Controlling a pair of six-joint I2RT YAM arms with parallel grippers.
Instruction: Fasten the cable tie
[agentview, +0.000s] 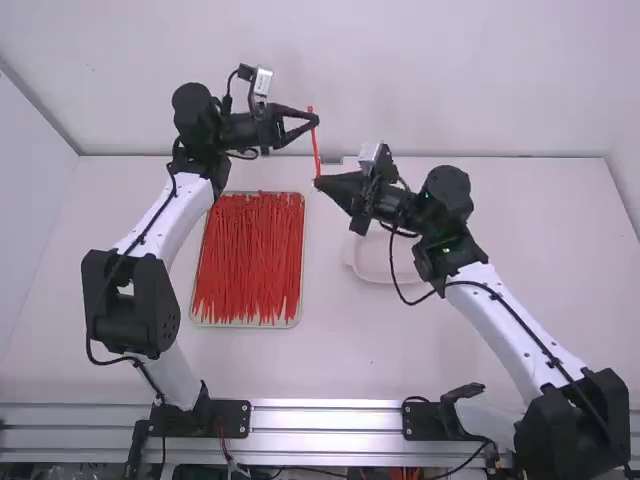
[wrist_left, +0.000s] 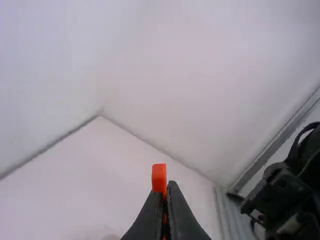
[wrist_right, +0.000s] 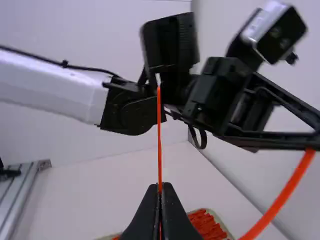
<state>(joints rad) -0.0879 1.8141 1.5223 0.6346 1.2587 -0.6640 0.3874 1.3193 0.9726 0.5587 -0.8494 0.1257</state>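
A single red cable tie (agentview: 314, 148) hangs in the air above the table's far middle, held at both ends. My left gripper (agentview: 314, 121) is shut on its upper end; the tie's orange head (wrist_left: 159, 178) pokes out just past the closed fingertips. My right gripper (agentview: 319, 181) is shut on the lower end. In the right wrist view the strap (wrist_right: 159, 135) runs straight from my closed fingertips (wrist_right: 159, 189), and a curved part (wrist_right: 285, 195) sweeps back at the side. The left arm's gripper (wrist_right: 310, 141) and wrist fill the background there.
A tray (agentview: 249, 323) piled with many red cable ties (agentview: 250, 255) lies on the table left of centre. A white shallow dish (agentview: 372, 268) sits under the right arm. White walls close the far side; an aluminium rail runs along the near edge.
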